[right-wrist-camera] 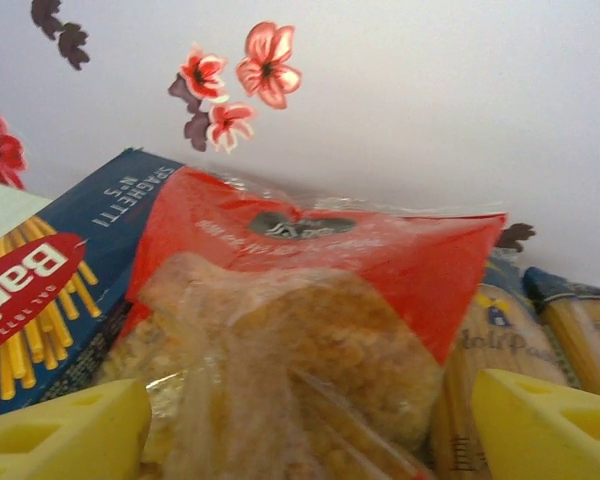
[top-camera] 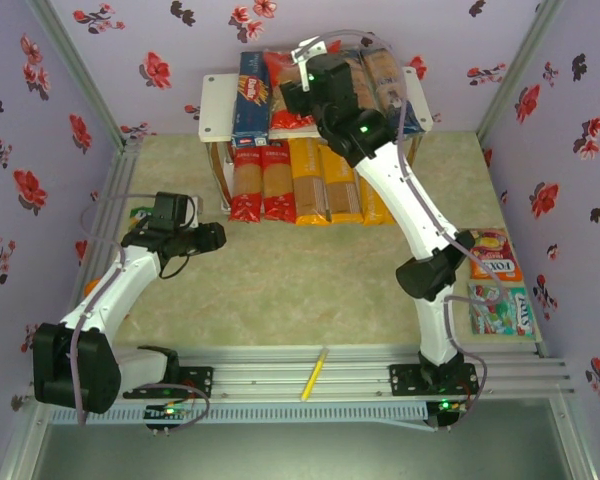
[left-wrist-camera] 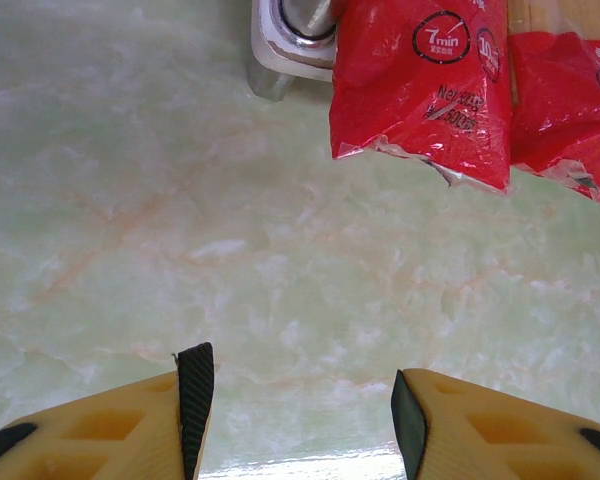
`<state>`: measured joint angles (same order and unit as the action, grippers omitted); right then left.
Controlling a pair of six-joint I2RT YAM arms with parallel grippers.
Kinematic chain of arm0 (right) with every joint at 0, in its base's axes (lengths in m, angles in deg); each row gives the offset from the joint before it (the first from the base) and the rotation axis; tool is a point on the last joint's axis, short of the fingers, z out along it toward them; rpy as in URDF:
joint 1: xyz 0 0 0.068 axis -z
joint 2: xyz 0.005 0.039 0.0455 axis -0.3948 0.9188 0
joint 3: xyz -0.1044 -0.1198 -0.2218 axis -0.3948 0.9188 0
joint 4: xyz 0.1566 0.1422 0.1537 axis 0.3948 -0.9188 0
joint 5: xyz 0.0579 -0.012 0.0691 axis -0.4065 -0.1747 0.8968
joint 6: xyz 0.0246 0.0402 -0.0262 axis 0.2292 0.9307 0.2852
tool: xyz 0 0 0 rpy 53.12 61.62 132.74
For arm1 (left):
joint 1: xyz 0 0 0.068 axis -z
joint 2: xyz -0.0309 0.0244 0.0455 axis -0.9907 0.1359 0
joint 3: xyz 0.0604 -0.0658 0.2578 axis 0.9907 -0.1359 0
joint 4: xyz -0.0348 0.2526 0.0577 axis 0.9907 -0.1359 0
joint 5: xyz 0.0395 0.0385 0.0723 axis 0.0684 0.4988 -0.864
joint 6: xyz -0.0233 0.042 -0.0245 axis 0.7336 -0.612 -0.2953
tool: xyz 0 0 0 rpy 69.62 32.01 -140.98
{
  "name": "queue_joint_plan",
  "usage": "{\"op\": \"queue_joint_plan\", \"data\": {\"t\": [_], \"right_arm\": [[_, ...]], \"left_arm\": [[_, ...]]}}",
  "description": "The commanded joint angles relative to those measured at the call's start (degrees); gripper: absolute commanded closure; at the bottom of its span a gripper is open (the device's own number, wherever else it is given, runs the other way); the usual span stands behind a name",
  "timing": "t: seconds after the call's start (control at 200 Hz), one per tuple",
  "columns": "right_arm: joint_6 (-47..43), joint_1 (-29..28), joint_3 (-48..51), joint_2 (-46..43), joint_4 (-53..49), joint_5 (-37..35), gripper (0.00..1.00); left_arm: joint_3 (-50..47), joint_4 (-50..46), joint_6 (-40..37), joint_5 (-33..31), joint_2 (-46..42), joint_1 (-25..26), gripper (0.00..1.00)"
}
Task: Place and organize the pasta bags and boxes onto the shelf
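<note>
My right gripper [right-wrist-camera: 310, 435] sits at the top tier of the shelf [top-camera: 212, 105], its yellow fingers [right-wrist-camera: 60, 435] spread wide on either side of the wide red bag [right-wrist-camera: 320, 290]. The bag lies between them, and I see no pinch on it. Its long axis runs straight away from the hand toward the flowered back wall, parallel to the dark-blue box [right-wrist-camera: 50, 270], which touches it on the left of the wrist frame. More bags lie close on the right. By my reading, the coming move is to close the fingers on the bag.

In the top view, the upper tier at top centre holds the box, the red bag and further bags to its right. The lower tier holds two red-ended spaghetti bags [top-camera: 261, 182] and, beside them, the yellow-orange bags [top-camera: 322, 185]. All point front to back.

My left gripper [top-camera: 208, 238] hovers over the table [top-camera: 280, 290] at centre left, parted and empty. The red-ended bags lie ahead of it, toward the upper right of its wrist frame, so it is the nearer arm for that tier. No pasta pack lies on the table away from the shelf, but I judge more than tidying is left.
</note>
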<state>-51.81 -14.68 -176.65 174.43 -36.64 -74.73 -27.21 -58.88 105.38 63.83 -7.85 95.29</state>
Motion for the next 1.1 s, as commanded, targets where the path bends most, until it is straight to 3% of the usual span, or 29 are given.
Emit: {"op": "queue_joint_plan", "data": {"t": [0.0,0.135,0.265,0.34,0.655,1.095], "right_arm": [[0.93,2.18,1.57,-4.84,3.62,-2.57,0.25],[2.15,3.88,2.75,-5.48,3.47,-1.85,0.36],[3.84,5.31,2.51,-4.99,1.65,-0.31,0.75],[4.40,5.59,2.52,-4.72,0.34,0.21,0.84],[4.57,5.72,2.51,-4.18,-6.59,2.27,0.95],[5.35,7.19,1.56,-2.45,-16.40,3.59,0.99]], "left_arm": [[0.91,0.25,-1.05,0.99,0.27,-0.61,0.48],[0.74,0.30,-1.05,0.99,0.17,-0.58,0.48],[0.66,0.32,-1.05,0.99,0.00,-0.60,0.48],[0.56,0.22,-1.05,0.99,-0.13,-0.62,0.48],[0.56,0.43,-1.05,0.99,0.17,-0.63,0.48],[0.47,0.78,-1.05,1.13,0.71,-0.67,0.48]]}}
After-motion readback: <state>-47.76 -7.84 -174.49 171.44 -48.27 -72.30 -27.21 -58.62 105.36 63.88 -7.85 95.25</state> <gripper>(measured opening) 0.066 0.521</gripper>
